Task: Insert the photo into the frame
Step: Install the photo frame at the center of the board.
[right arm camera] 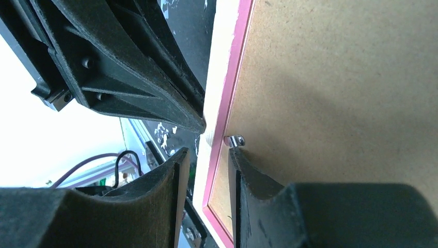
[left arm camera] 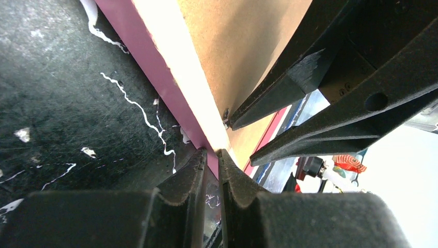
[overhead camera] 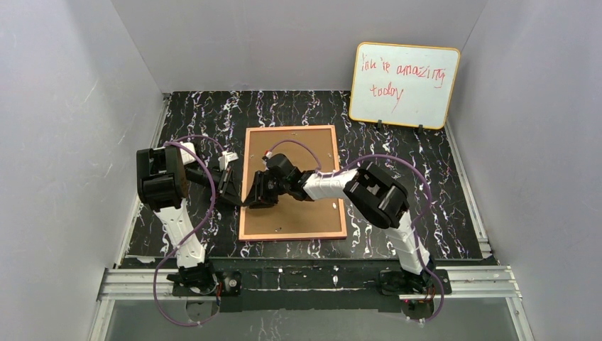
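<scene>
Pressing nearly closed left fingers [left arm camera: 186,181] against the frame [overhead camera: 298,213]'s left rim mid-tabletop [overhead camera: 397,213], straddling that rim with parted right fingers [right arm camera: 165,181] beside a metal tab [right arm camera: 235,140].

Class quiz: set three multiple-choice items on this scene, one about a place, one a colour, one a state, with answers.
1. Where do the left gripper and right gripper meet? A left edge of the frame; B its right edge; C its far edge.
2. The writing on the whiteboard is: A blue; B red; C green.
3. The frame lies: A backing up; B glass up; C propped upright.
Answers: 1A, the top view shows both at the left rim; 2B, red letters; 3A, brown backing faces the camera.
</scene>
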